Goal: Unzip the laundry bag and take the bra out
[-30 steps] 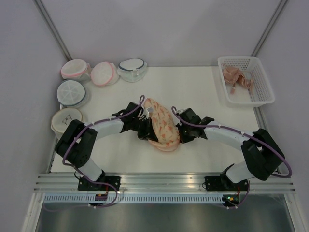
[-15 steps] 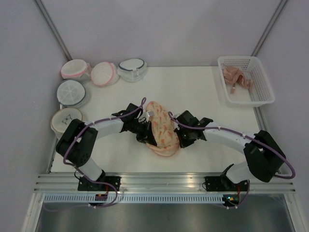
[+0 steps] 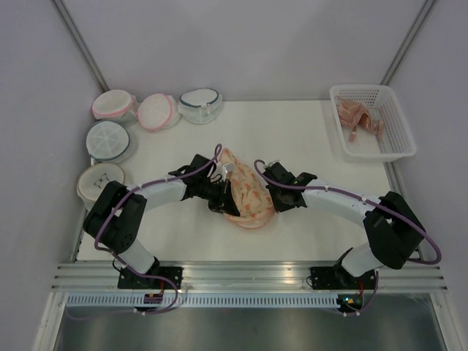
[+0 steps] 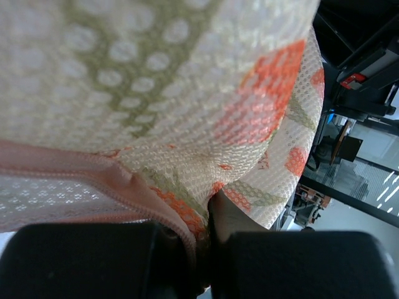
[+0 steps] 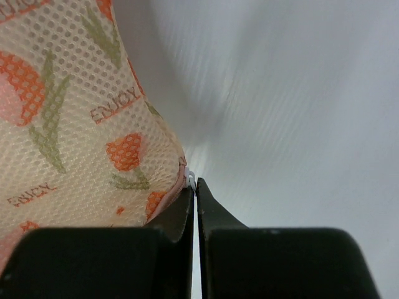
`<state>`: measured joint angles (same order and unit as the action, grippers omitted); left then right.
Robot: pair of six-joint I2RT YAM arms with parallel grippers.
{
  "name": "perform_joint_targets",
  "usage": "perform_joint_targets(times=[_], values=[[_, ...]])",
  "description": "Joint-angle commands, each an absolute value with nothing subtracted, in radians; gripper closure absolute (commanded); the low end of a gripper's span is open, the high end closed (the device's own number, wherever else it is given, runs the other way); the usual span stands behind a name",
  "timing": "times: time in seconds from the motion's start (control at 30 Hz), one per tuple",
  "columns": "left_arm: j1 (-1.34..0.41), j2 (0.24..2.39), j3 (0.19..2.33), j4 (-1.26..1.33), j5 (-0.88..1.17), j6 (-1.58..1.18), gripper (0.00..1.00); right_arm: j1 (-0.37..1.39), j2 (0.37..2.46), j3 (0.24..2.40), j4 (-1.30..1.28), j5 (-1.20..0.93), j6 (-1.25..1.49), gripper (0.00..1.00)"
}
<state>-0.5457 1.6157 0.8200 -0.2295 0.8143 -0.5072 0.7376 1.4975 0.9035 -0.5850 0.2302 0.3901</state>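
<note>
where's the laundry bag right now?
Top view: the laundry bag is at the middle of the table, pinched between the left gripper and the right gripper, one on each side.

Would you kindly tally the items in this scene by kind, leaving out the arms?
printed laundry bag: 1
round mesh bags: 5
white basket: 1
peach garment: 1
Total: 8

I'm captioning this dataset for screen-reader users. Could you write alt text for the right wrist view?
The right gripper is pinched shut on a small white tab at the pink edge of the laundry bag, whose cream mesh with orange flowers and the word ENJOY fills the left of the view. Behind it is a blurred pale surface.
</note>
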Motion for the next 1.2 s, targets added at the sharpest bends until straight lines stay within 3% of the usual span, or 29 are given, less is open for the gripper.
perform_joint_targets(times=[0.0, 0.03, 0.07, 0.1, 0.13, 0.2, 0.23, 0.57, 0.7, 1.0, 1.17], values=[[-0.563, 1.588, 0.825, -0.327, 0.911, -0.439, 0.96, 0.71, 1.503, 0.942, -0.532, 0.374, 0.396, 1.0], [-0.563, 1.589, 0.828, -0.327, 0.876, -0.445, 0.91, 0.709, 1.494, 0.943, -0.534, 0.359, 0.39, 0.97], [-0.564, 1.589, 0.83, -0.327, 0.858, -0.455, 0.83, 0.709, 1.477, 0.946, -0.544, 0.359, 0.388, 0.61], [-0.563, 1.591, 0.837, -0.331, 0.833, -0.463, 0.61, 0.709, 1.467, 0.948, -0.555, 0.36, 0.388, 0.51], [-0.563, 1.589, 0.842, -0.331, 0.778, -0.469, 0.52, 0.709, 1.457, 0.95, -0.564, 0.367, 0.387, 0.46], [-0.563, 1.588, 0.85, -0.331, 0.735, -0.498, 0.36, 0.709, 1.422, 0.95, -0.594, 0.373, 0.388, 0.1], [-0.564, 1.586, 0.853, -0.331, 0.698, -0.508, 0.35, 0.709, 1.411, 0.951, -0.607, 0.376, 0.391, 0.02], [-0.564, 1.323, 0.77, -0.342, 0.31, -0.782, 0.29, 0.805, 1.266, 0.951, -0.575, 0.218, 0.377, 0.02], [-0.563, 1.148, 0.697, -0.328, 0.258, -0.877, 0.26, 0.844, 1.247, 0.976, -0.554, 0.155, 0.391, 0.02], [-0.563, 1.023, 0.514, -0.373, 0.18, -0.991, 0.26, 0.876, 1.224, 0.967, -0.539, 0.081, 0.437, 0.02], [-0.564, 0.648, 0.416, -0.362, 0.048, -1.084, 0.23, 0.989, 1.262, 0.959, -0.456, 0.054, 0.494, 0.02]])
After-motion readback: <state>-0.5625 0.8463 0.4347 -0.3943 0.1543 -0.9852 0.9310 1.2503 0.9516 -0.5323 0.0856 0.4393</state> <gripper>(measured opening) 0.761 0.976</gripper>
